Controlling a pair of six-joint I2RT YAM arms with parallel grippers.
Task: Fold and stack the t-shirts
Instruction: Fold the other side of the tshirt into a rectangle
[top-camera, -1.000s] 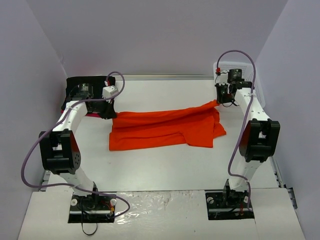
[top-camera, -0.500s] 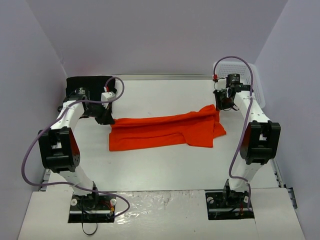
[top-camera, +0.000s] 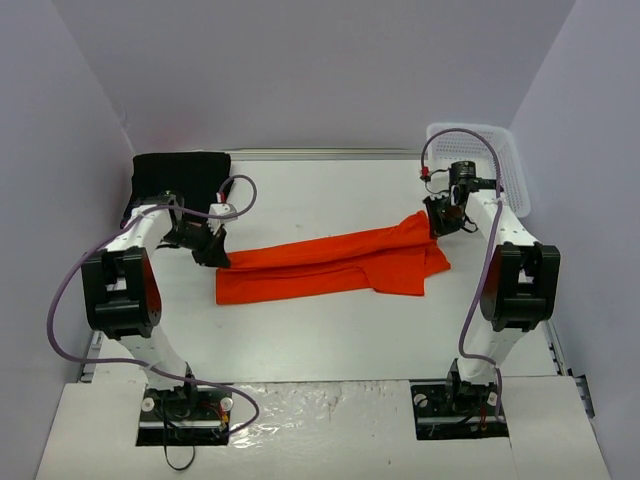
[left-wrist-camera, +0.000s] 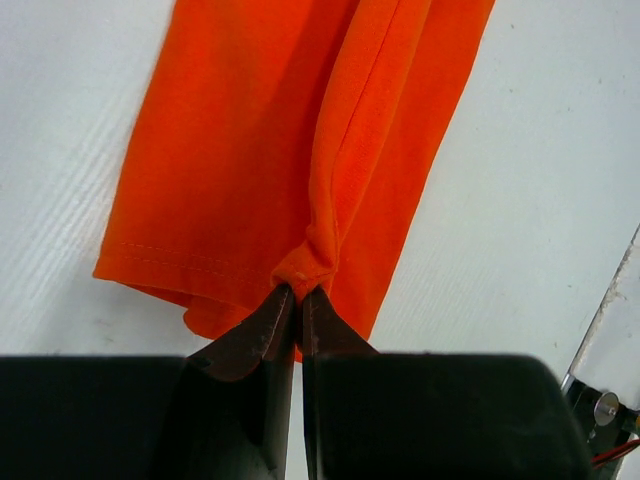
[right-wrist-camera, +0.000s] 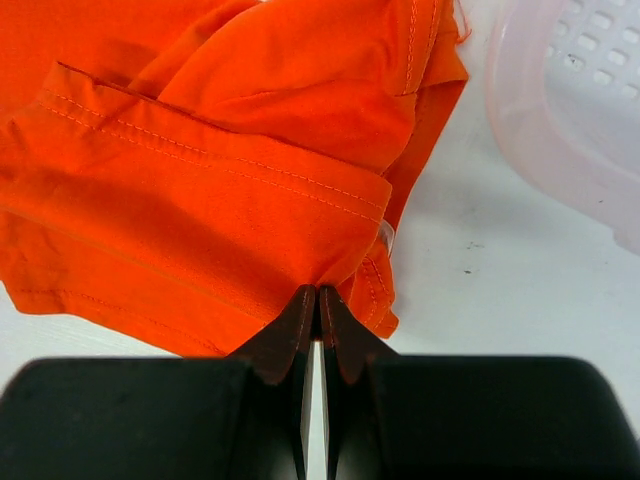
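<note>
Left gripper (top-camera: 212, 252), top view: jaws together, clamped on the far left corner of the orange t-shirt (top-camera: 330, 265). Right gripper (top-camera: 441, 222): jaws likewise together, pinching the far right corner of the same shirt. The shirt lies as a long, narrow band across the middle of the white table (top-camera: 330, 340), stretched between the two grippers, with its right end farther back than its left. It looks doubled over lengthwise, and a wider flap spreads at the right end. Black t-shirt (top-camera: 178, 176) lies flat in the far left corner of the table, apart from the orange one. White mesh basket (top-camera: 505, 150) sits in the far right corner, just behind the right gripper. Left wrist view: the left gripper fingertips (left-wrist-camera: 270, 325) meet with no visible gap, and a small bunched tuck of orange cloth is caught at their tips. From that tuck a raised fold runs away up the shirt, with a stitched hem to its left. The cloth rests on the table, and a dark fitting with a red wire shows at the lower right edge. Right wrist view: the right gripper fingertips (right-wrist-camera: 290, 330) are closed on a hemmed edge of the orange cloth. Several layers with double-stitched seams are stacked and creased just beyond the tips. Part of the basket's pale rim and mesh shows at upper right, near the shirt's edge; whether they touch I cannot tell.
</note>
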